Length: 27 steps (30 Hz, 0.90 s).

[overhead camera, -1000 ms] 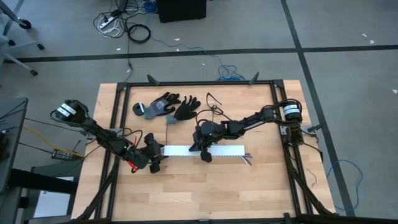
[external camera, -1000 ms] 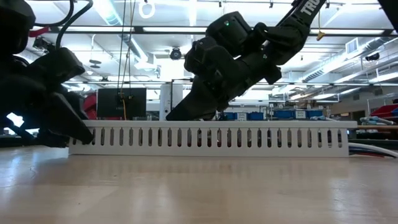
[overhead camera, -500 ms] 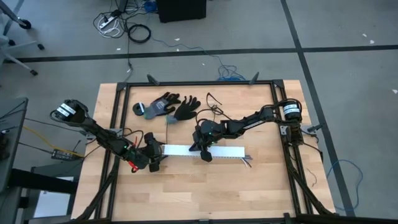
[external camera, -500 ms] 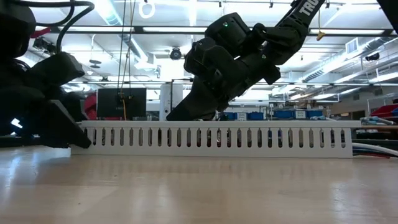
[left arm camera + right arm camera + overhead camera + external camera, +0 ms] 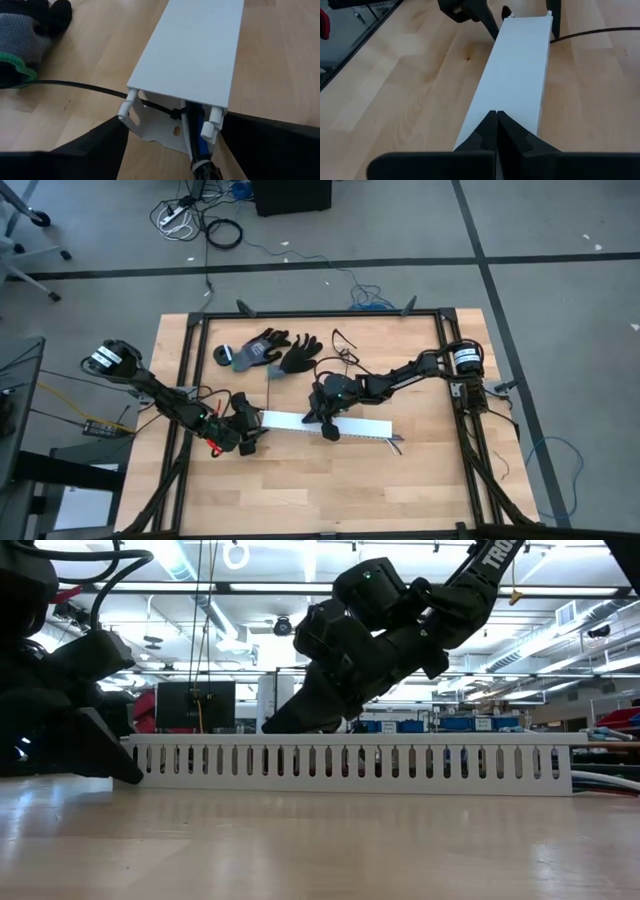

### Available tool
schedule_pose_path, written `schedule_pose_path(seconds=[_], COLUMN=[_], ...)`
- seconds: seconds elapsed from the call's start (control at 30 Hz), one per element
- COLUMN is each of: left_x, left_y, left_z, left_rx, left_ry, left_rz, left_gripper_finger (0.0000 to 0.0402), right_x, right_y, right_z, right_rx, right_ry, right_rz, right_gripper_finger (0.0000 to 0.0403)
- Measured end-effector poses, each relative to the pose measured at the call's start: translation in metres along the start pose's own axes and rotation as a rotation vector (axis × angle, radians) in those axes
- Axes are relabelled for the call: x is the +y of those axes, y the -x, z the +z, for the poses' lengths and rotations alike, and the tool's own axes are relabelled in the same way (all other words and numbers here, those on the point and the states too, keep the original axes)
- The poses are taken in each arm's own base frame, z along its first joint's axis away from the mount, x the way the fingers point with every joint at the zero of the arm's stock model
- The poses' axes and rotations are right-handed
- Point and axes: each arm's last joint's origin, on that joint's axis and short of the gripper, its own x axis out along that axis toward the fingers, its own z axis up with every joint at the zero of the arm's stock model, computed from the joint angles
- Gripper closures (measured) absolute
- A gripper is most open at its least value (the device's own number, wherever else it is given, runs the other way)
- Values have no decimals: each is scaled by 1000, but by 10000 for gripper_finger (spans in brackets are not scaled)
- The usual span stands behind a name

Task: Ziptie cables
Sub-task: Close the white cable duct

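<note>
Shows a white slotted duct (image 5: 360, 423) lying lengthwise across the middle of the worktop (image 5: 300, 480), lid on.

Places the cables (image 5: 196, 131) inside the duct: blue, white and black strands visible in its open mouth in the left wrist view, a few loose ends poking out at the far end near the right arm in the high view.

Sets the left end effector (image 5: 252, 430) at the duct's left end, fingers spread wide to either side of the mouth and gripping nothing; probably positioned to reach the bundle where it emerges, or to stop the duct sliding endways.

Holds the right end effector (image 5: 496, 117) over the lid about midway along, fingers pressed together with nothing between them, tips touching the white surface; most likely used as a weight, pinning the light duct flat while the other arm works at the end.

Includes a thin black strand (image 5: 75, 86) crossing the mouth and trailing off over the wood; cannot tell whether tie or cord.

Leaves a pair of gloves (image 5: 270, 352) side by side near the back edge, out of the working line.

Suggests bundling not yet finished, no closed tie being plainly visible.
</note>
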Motion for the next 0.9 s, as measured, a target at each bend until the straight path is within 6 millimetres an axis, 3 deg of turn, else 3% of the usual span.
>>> schedule_pose_path(seconds=[0.53,0.9], left_x=[0,0], left_y=[0,0], left_z=[0,0], left_rx=[1,1], left_ry=[19,23], left_rz=[0,-3], left_gripper_finger=[117,117], right_x=[13,21], right_y=[15,9], right_z=[25,3], right_rx=[-93,99], right_ry=[62,9], right_rz=[-52,-110], right_gripper_finger=[403,403])
